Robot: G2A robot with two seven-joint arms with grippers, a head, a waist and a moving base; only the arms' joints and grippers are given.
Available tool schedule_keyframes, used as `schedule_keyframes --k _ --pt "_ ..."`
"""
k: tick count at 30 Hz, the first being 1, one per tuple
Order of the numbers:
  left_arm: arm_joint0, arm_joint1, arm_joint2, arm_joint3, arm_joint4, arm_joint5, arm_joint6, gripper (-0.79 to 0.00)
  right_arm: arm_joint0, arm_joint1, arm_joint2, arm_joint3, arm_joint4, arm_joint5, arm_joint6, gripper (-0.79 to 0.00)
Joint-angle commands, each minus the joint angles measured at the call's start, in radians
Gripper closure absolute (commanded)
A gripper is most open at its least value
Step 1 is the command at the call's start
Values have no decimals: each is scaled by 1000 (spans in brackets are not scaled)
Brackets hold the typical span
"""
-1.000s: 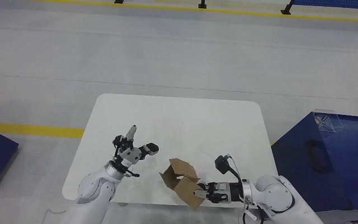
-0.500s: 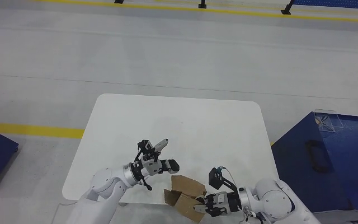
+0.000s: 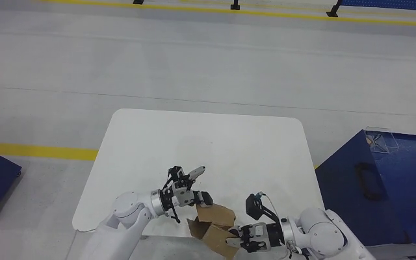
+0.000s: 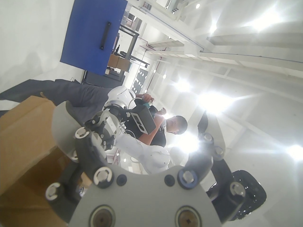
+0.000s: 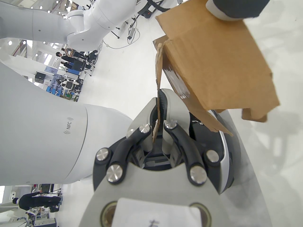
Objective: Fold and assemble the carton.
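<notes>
carton (image 3: 218,215) clamped, right jaws (left jaws spread)

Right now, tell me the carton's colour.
The carton is plain brown cardboard, clearest in the right wrist view.

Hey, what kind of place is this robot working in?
Probably a large industrial hall or robotics test floor. It has a wide pale floor marked with yellow lane lines, a high ceiling with bright lamps, and desks with screens farther off.
</notes>
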Motion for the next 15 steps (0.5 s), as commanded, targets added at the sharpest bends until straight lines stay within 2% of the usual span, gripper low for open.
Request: schedule_keyframes --k 1,7,9,12,15 --pt "0 0 1 0 0 6 -1 -785 0 0 0 0 -1 0 0 0" --pt "0 0 1 0 0 6 -1 -785 -4 -1 -2 7 6 20 -21 0" --pt "5 4 -24 -11 51 -50 67 -785 0 -1 -5 12 17 36 -26 0" --pt "38 14 -66 -70 118 -127 98 -785 11 2 -5 24 39 51 -10 0" --pt "83 31 -112 -182 325 -219 183 -785 33 5 5 39 45 48 17 0"
